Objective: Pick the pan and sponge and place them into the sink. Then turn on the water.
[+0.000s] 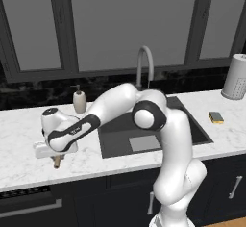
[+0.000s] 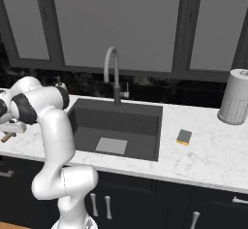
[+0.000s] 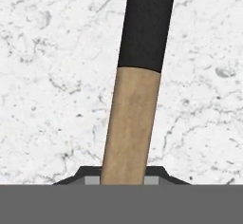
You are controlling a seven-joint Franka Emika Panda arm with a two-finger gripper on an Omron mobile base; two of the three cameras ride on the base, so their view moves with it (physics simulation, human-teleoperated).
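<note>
No words or labels can be read anywhere. The gripper (image 3: 123, 180) is squeezed tight on the wooden handle of the pan (image 3: 135, 99); the handle runs up to 12 o'clock, where the black pan starts. The pan lies on the white counter (image 1: 19, 125), at 9 o'clock from the sink (image 1: 182, 120). The sponge (image 1: 216, 117) sits on the counter at 3 o'clock from the sink.
</note>
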